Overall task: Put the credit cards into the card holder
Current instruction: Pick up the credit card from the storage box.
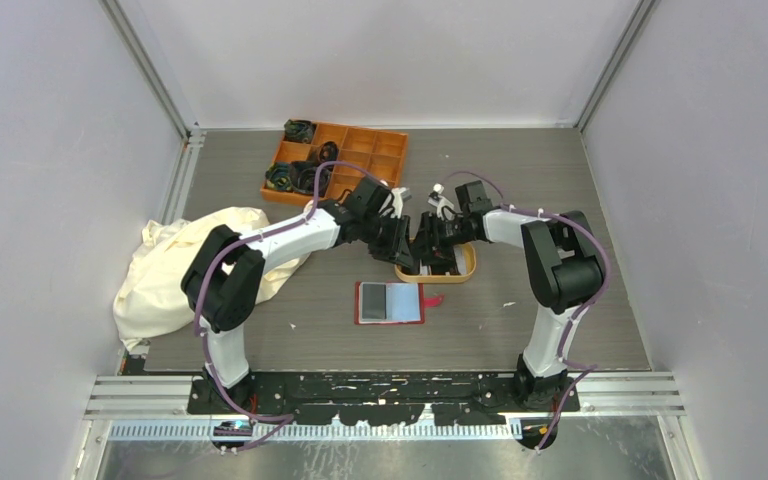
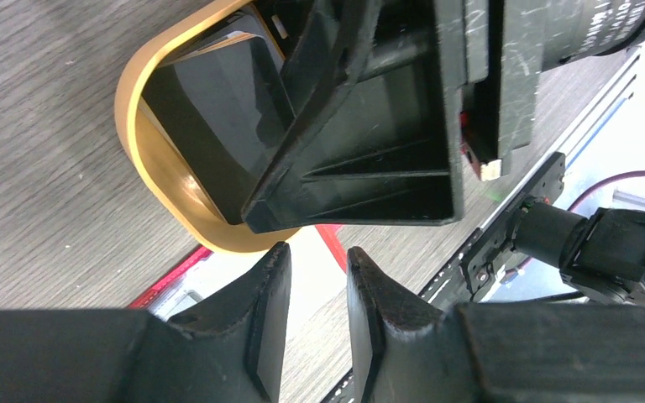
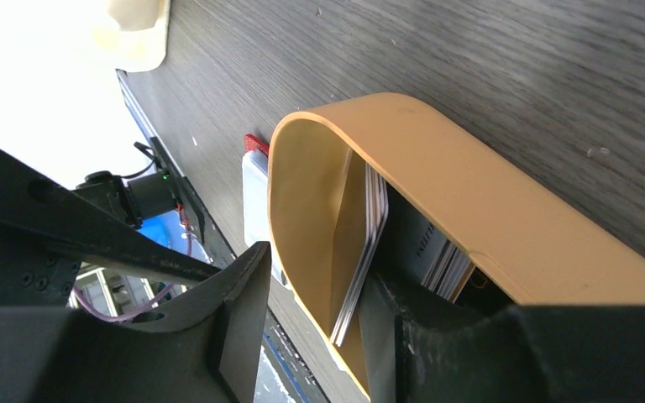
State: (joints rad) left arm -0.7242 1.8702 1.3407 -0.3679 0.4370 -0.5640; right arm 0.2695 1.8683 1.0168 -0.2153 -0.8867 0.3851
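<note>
Grey wood-grain tabletop (image 1: 560,180), mid-frame: tan oval tray (image 3: 470,193), thin credit cards (image 3: 369,227) upright inside. Right gripper (image 3: 315,277) spread astride tray wall and cards; left gripper (image 2: 317,260) slightly parted, empty.

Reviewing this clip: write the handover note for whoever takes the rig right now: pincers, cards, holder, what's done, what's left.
Left pincer: open, empty, by the tan tray.
Right pincer: open, straddling the tray's wall and the credit cards standing on edge inside.
Card holder: lying open on the table, between the tray and the arm bases; pocket contents unclear.
Done: no card lifted.
Left: grip cards, slot them into the holder.
</note>
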